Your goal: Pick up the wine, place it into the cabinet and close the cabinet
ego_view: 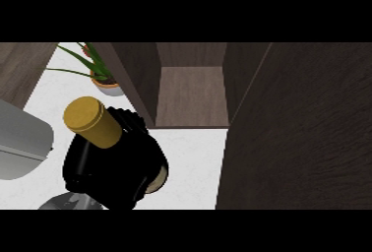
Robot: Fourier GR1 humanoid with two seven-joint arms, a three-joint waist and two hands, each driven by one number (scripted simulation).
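Wine bottle (94, 123): gold-capped, tilted, lifted above the desk (193, 147), left of the open cabinet (190, 96). Hand (120, 167): black, fingers curled round the bottle; which arm, cannot tell. Potted plant (102, 78): behind the bottle, beside the cabinet.

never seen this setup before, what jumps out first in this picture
A black hand at lower left, curled round a dark wine bottle whose gold top points up and left. Beyond it, at top centre, a wooden cabinet stands open, its door filling the right side. A potted plant sits at upper left.
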